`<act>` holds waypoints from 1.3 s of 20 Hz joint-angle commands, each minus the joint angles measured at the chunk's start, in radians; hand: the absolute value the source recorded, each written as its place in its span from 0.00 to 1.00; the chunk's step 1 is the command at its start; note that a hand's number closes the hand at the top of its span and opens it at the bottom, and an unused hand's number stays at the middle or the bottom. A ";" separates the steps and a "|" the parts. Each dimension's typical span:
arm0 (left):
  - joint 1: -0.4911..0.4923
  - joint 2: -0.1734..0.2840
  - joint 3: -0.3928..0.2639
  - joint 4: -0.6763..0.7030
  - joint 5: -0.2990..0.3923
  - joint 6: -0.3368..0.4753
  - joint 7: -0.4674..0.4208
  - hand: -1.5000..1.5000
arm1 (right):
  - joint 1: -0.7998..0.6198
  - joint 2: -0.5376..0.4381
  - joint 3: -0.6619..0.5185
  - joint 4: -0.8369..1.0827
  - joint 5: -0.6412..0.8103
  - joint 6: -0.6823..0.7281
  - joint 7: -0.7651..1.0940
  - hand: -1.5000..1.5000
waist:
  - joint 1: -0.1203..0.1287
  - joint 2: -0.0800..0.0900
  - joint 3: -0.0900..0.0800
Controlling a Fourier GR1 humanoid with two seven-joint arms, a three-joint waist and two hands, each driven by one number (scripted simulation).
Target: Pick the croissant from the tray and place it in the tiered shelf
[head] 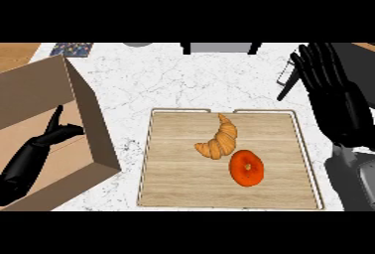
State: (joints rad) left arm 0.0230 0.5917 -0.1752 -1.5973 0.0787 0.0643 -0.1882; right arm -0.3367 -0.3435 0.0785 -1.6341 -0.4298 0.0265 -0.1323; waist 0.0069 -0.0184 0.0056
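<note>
A golden croissant [219,139] lies near the middle of the wooden tray [176,183], with its pointed tip toward the back. My right hand [333,94] is raised at the view's right edge, to the right of the tray's far corner, open with straight fingers pointing up and nothing in it. At the lower left my left hand [33,158] shows in front of the brown box, fingers relaxed and holding nothing. The tiered shelf cannot be made out with certainty.
An orange tomato-like round fruit [247,168] sits on the tray just right of and in front of the croissant. A large brown box-like structure [51,114] stands on the left. A dark frame [219,47] stands at the counter's back edge.
</note>
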 commanded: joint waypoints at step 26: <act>-0.186 -0.306 -0.070 0.106 -0.011 0.113 0.230 0.50 | 0.588 0.308 0.279 -0.051 0.638 -1.230 0.197 0.00 | -0.022 0.025 -0.012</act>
State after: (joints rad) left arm -0.1358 0.3605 -0.1784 -1.5486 0.0936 0.1599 0.0278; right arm 0.2061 -0.0305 0.2309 -1.6796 0.0929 -1.1412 -0.0540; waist -0.0337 -0.0053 0.0021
